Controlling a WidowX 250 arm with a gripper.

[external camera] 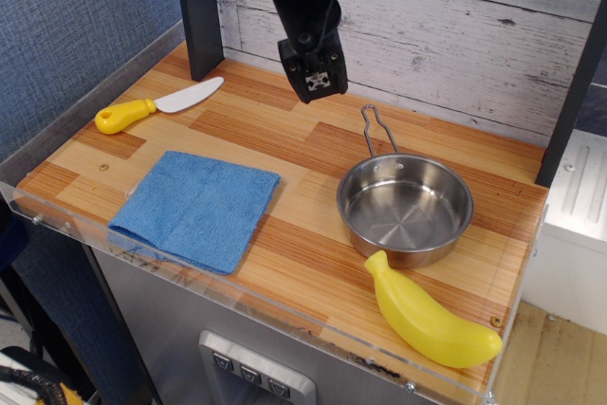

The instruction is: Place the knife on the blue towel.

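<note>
Not started: knife [156,107] lying near back-left corner, off blue towel [196,206]; gripper [317,81] hovering mid-back, fingers pressed together, empty.

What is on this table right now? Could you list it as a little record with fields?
knife: lying flat at the far left of the wooden table, untouched
blue towel: spread flat near the front left edge, nothing on it
steel pan: empty, right of the towel
banana: front right corner, touching the pan
pincer: raised above the table's back, holding nothing

Whitewashed plank wall [446,35] — blue textured wall [76,16]
</note>
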